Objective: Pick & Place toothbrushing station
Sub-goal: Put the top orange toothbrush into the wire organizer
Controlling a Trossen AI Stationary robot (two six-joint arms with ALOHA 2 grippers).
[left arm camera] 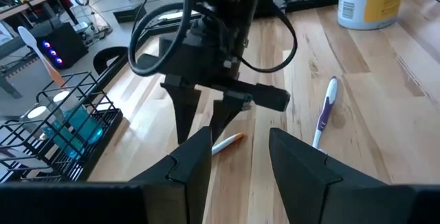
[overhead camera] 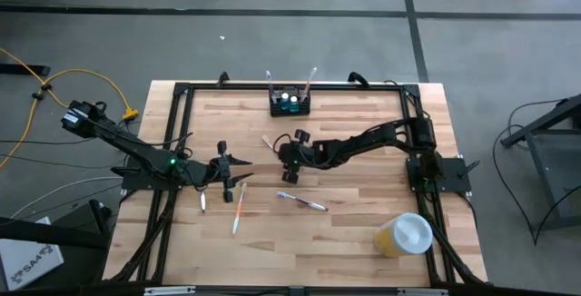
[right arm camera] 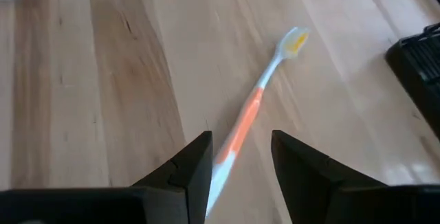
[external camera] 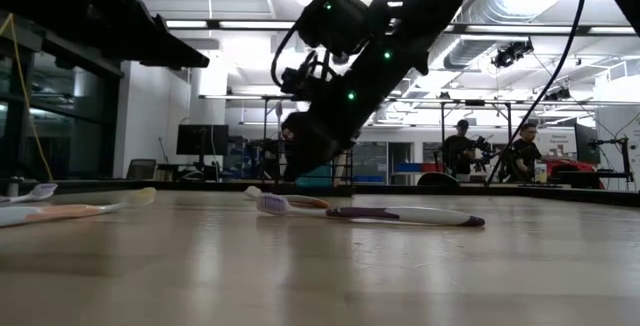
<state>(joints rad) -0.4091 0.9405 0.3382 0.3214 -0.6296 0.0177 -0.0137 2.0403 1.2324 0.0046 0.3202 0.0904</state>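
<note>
Toothbrushing station (overhead camera: 290, 104) at far edge | left fingers (left arm camera: 297, 159) apart, empty | right fingers (right arm camera: 306, 165) apart, empty

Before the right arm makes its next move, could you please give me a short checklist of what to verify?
1. Right hand open: ok, fingers apart.
2. Orange toothbrush lined up between its fingers: ok, lying flat on the table.
3. Left hand out of the way: ok, open, empty, apart from the right hand.
4. Toothbrushing station upright at the far edge: ok.
5. Free slot in the station: cannot tell.
</note>
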